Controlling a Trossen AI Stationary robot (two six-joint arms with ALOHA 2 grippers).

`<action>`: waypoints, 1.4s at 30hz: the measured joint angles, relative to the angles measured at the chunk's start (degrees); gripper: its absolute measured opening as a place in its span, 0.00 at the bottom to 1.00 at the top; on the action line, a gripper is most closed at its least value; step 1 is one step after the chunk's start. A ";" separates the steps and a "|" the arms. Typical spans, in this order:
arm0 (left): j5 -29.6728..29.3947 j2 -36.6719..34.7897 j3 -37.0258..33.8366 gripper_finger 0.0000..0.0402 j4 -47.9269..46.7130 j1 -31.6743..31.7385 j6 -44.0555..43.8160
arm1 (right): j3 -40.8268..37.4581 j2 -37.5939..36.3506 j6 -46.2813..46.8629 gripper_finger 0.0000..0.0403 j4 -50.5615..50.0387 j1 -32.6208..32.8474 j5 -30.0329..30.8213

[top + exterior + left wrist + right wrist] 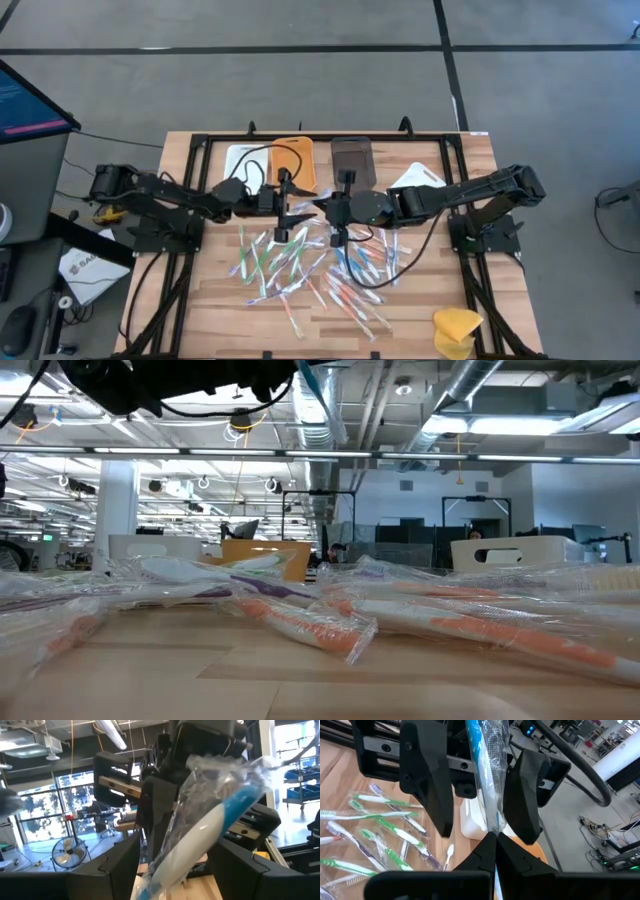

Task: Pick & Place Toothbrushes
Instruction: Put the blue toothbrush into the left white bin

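Two grippers meet over the middle of the table here, with one blue-and-white toothbrush in its clear wrapper caught between them. The right gripper has its fingers pressed together on the lower end of that brush, pinching it so it hangs at a slant above the table. The left gripper sits right opposite, its two dark fingers spread wide on either side of the same brush; from these views I honestly can't tell if its pads are actually touching the wrapper or just flanking it. In the left wrist view the wrapped brush runs tilted between that arm's own fingers, crinkly plastic and all. From above, both arms reach in from their sides and the grippers end up just in front of the trays: a white tray, an orange tray and a brown tray lined up along the far edge. The rest of the toothbrushes lie scattered in a loose pile on the wooden table, green, blue and red handles all mixed, each in its wrapper. A yellow sponge-like lump sits off near the right front corner, well apart from the pile.
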 joint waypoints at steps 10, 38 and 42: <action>-0.04 -0.20 0.09 0.54 0.66 0.00 0.07 | 0.00 0.02 0.03 0.00 -0.25 -0.20 -0.08; -0.44 -0.20 0.07 0.04 -0.56 0.04 1.47 | -0.04 0.02 0.63 0.00 -1.64 -0.55 -3.09; -0.44 -0.20 0.07 0.02 -0.78 0.04 1.47 | -0.04 0.02 0.63 0.00 -1.61 -0.59 -3.10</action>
